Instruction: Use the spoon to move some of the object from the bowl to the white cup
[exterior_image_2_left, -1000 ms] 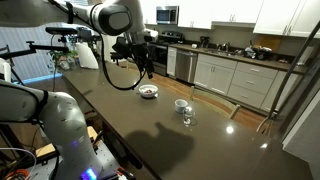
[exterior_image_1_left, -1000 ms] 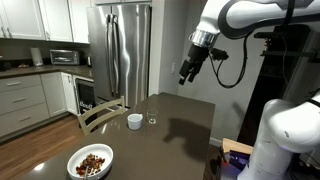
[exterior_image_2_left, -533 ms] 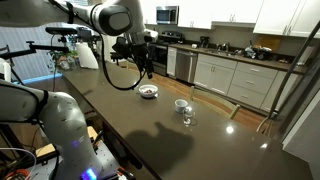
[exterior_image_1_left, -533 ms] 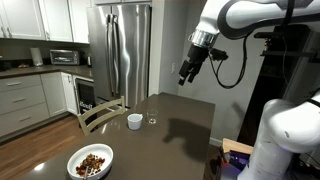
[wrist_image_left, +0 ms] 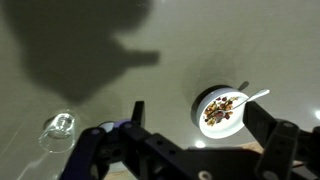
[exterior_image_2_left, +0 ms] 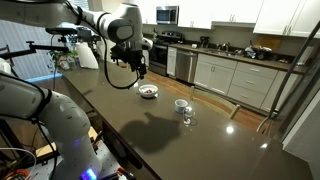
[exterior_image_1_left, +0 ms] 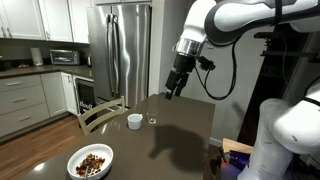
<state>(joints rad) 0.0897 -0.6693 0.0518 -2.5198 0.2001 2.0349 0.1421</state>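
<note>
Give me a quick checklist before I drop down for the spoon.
1. Pincer open and empty: ok, jaws apart in the wrist view.
2. Spoon graspable: ok, handle sticks out over the bowl rim.
3. Object in the bowl: ok.
4. White cup upright, apart from the glass: ok.
5. Cup has room: cannot tell.
6. Pincer at spoon height: not ok, high above the table.

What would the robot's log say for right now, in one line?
end effector: open, holding nothing, high over table | spoon: resting in bowl with object | white cup: beside clear glass
</note>
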